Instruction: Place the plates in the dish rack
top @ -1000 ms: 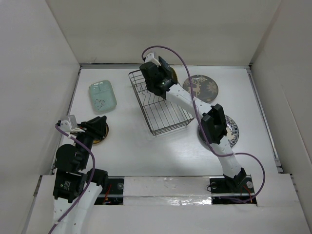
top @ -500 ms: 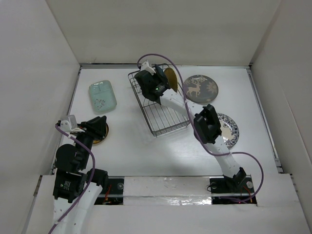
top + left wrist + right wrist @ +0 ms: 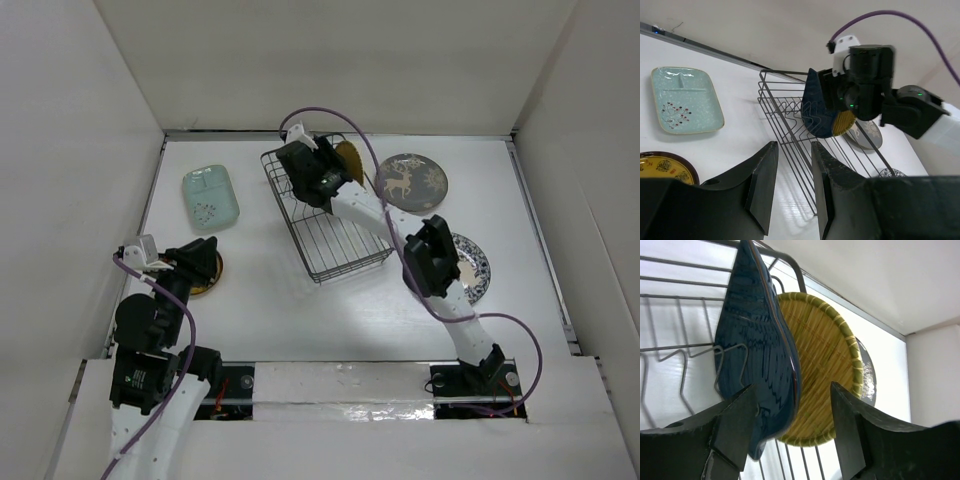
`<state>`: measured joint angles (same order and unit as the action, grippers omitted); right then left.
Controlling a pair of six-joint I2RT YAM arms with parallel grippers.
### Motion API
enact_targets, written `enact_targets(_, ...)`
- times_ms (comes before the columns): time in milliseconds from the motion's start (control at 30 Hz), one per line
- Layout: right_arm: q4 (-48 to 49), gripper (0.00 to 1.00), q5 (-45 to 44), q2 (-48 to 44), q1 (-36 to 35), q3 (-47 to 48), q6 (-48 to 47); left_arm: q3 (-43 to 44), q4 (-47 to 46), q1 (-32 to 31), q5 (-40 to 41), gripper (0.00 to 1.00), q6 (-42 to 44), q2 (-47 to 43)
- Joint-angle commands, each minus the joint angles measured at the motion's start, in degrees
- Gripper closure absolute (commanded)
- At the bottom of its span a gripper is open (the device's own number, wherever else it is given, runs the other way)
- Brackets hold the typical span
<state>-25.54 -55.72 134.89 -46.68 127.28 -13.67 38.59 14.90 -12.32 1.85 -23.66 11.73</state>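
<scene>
The dish rack [image 3: 335, 240] sits mid-table, askew. In the right wrist view a dark blue leaf-shaped dish [image 3: 757, 350] stands on edge between the rack's tines [image 3: 660, 360]. A yellow woven plate [image 3: 827, 365] stands upright right behind it. My right gripper [image 3: 792, 435] is open, its fingers on either side of the blue dish's lower edge, gripping nothing. From above, the right gripper [image 3: 305, 172] hangs over the rack's far end. My left gripper [image 3: 792, 150] is open and empty, hovering over a yellow plate [image 3: 211, 283] at the near left.
A pale mint rectangular dish [image 3: 210, 198] lies at the far left. The grey deer plate [image 3: 410, 182] lies right of the rack. A blue-and-white patterned plate [image 3: 474, 268] lies partly under the right arm. White walls enclose the table on three sides.
My right gripper carried the blue leaf dish left into the rack's far end, then opened and let it go. The left arm has stayed still.
</scene>
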Motion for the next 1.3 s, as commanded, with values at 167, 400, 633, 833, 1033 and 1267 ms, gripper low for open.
enact_targets(167, 13.3, 0.96, 32.1, -25.0, -6.9, -17.7, 12.4, 0.3, -1.5, 1.0, 1.4, 0.86, 0.2, 1.6)
enact_targets(400, 18.6, 1.00, 54.8, -17.9, -12.7, -16.8, 25.4, 0.8, -0.7, 1.0, 5.8, 1.00, -0.3, 0.0)
enact_targets(633, 15.8, 0.55, 60.1, -3.2, -13.9, -5.7, 35.1, 0.7, -0.6, 1.0, 7.1, 0.95, -0.8, -1.4)
enact_targets(833, 15.5, 0.41, 62.3, 5.6, -13.9, -1.0, 41.0, 0.5, -0.7, 1.0, 6.1, 0.87, -0.9, -0.3)
enact_targets(1033, 17.6, 0.41, 65.8, 11.0, -13.9, -1.7, 45.9, 0.3, -1.0, 1.0, 5.4, 0.84, -0.9, -0.5)
enact_targets(1267, 21.7, 0.46, 68.4, 15.0, -13.9, -0.4, 51.5, 0.3, -1.2, 1.0, 5.0, 0.83, -0.7, -0.1)
